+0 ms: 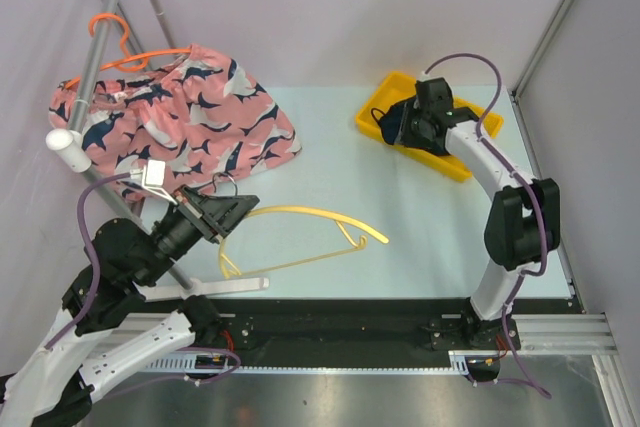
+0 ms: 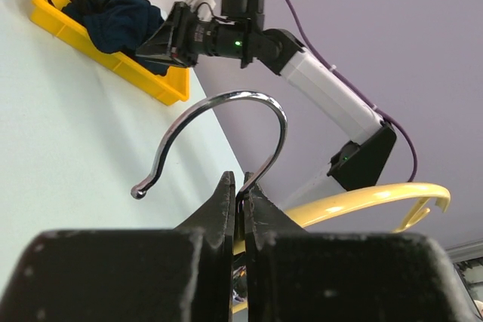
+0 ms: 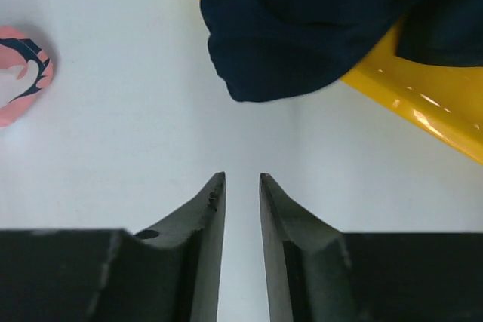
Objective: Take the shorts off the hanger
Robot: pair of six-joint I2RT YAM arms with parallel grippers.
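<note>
Shorts in pink with a navy-and-white shark print (image 1: 190,117) are the biggest thing in view. They hang at the far left above the pale counter (image 1: 400,217), their top edge against an orange hanger (image 1: 120,57) hooked on a slanting grey pole (image 1: 110,17). At the far right a yellow bin (image 1: 455,165) sits at an angle. The plain navy shorts (image 3: 302,28) are heaped inside it, one lobe of cloth spilling over the rim onto the counter. A yellow hanger (image 1: 310,212) stretches across the middle of the counter, near the left arm, with no garment on it. The left pincer (image 2: 238,186) is pressed together on the stem of this hanger's metal hook (image 2: 230,96). The right pincer (image 3: 241,186) hangs just beside the bin's near edge, close to the navy cloth. Its jaws stand a narrow slot apart with only bare counter showing between them.
</note>
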